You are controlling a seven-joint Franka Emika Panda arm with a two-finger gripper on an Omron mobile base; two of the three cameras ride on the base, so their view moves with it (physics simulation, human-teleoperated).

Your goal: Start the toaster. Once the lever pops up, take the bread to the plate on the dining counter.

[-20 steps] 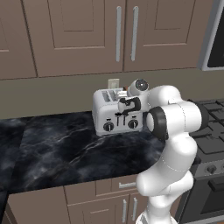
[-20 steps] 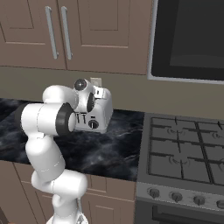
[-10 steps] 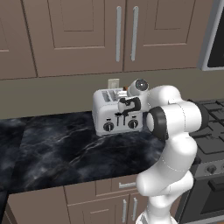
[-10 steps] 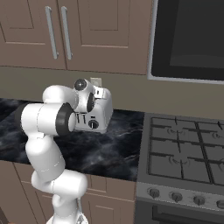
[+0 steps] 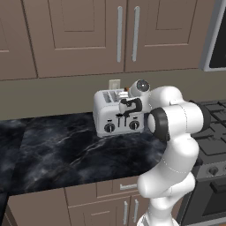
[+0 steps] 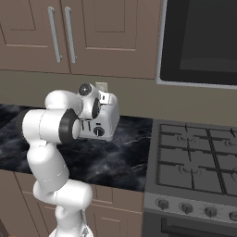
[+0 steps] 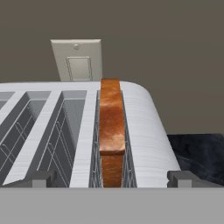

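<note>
The toaster point(image 5: 112, 112) sits on the black marbled counter point(image 5: 66, 150) against the wall, just below a wall switch plate point(image 7: 78, 60). It has four slots along its top. Seen from the hand, the slot furthest to the right holds the bread point(image 7: 111, 131), standing on edge with its brown-orange crust poking up above the slot rim; the slots to its left show bare wire racks.

The arm reaches over the toaster's front from the stove point(image 6: 194, 162) side, and the gripper point(image 7: 111, 178) hangs just over the top of the toaster. Its jaws are spread wide: the two dark fingertips point(image 7: 183, 178) sit well out to either side of the bread, touching nothing, with the slice lined up between them.

On the toaster's face two black knobs point(image 5: 109, 128) sit low, with small sliders above them. Cabinets point(image 5: 114, 35) hang above.
</note>
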